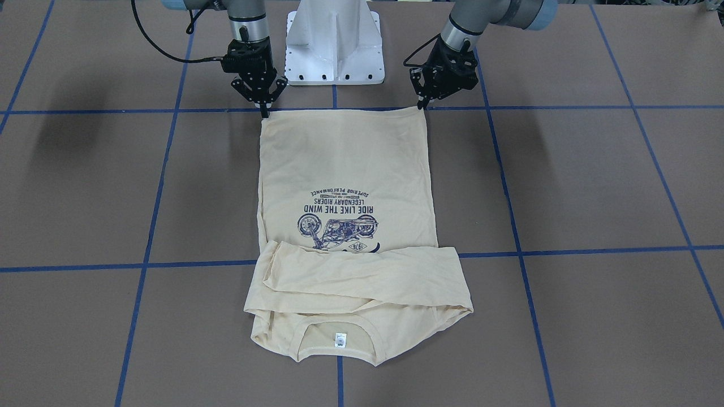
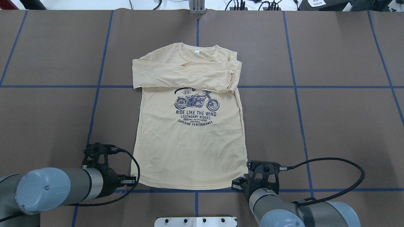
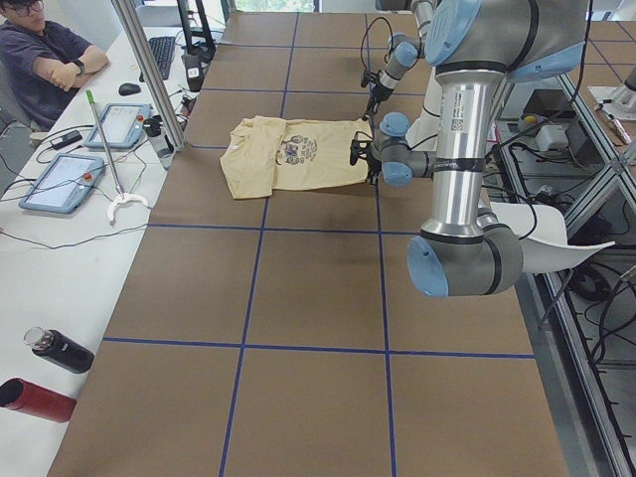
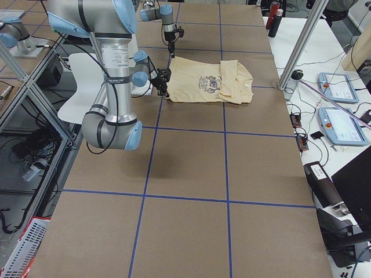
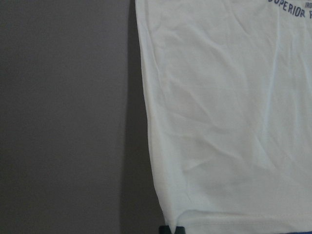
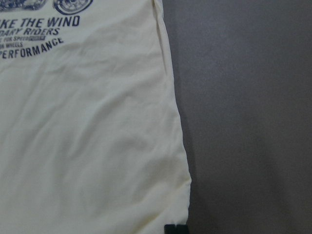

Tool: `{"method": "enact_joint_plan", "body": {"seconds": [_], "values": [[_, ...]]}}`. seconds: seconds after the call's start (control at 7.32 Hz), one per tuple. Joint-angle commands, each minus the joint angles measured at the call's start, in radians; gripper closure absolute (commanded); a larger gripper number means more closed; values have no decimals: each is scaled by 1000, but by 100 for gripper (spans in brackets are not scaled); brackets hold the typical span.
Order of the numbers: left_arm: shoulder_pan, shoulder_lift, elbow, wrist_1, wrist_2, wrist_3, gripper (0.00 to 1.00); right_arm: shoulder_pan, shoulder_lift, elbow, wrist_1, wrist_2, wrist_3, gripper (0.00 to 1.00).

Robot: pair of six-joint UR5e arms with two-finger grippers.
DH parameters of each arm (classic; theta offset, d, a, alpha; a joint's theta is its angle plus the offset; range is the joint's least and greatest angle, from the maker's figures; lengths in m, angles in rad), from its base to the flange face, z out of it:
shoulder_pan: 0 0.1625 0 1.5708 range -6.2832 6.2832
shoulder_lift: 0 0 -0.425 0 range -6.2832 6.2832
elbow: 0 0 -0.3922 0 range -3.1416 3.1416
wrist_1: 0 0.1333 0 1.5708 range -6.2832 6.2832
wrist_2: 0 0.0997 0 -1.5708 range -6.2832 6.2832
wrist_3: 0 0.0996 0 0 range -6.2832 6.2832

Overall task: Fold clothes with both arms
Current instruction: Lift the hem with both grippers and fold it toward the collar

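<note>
T-shirt lying mostly flat, print up, left fingers and right fingers each pinching a near hem corner

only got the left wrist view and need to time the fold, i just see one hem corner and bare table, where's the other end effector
Observer: The right end effector is at the shirt's other hem corner, its fingers closed to a point on it.
Operator: sleeves done yet
Observer: Yes, both sleeves lie folded across the chest, covering the top of the print.
Operator: is any of it lifted
Observer: Only the pinched hem, a little; from the side views the rest of the shirt looks flat on the table.
</note>
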Motion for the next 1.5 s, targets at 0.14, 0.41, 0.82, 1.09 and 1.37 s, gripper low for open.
{"method": "enact_joint_plan", "body": {"seconds": [0.14, 0.41, 0.82, 1.09, 1.37], "values": [[-5, -20, -287, 293, -85, 17, 100, 160, -1, 247, -131, 234, -57, 100], [-31, -93, -361, 411, -151, 16, 100, 173, -6, 447, -306, 363, -64, 100], [20, -100, -429, 439, -151, 3, 100, 6, 0, 599, -461, 338, -59, 100], [-3, -103, -391, 441, -148, 5, 100, 57, 14, 526, -464, 293, -60, 100], [-89, -162, -279, 439, -139, 14, 100, 184, 143, 353, -460, 295, -68, 100]]}}
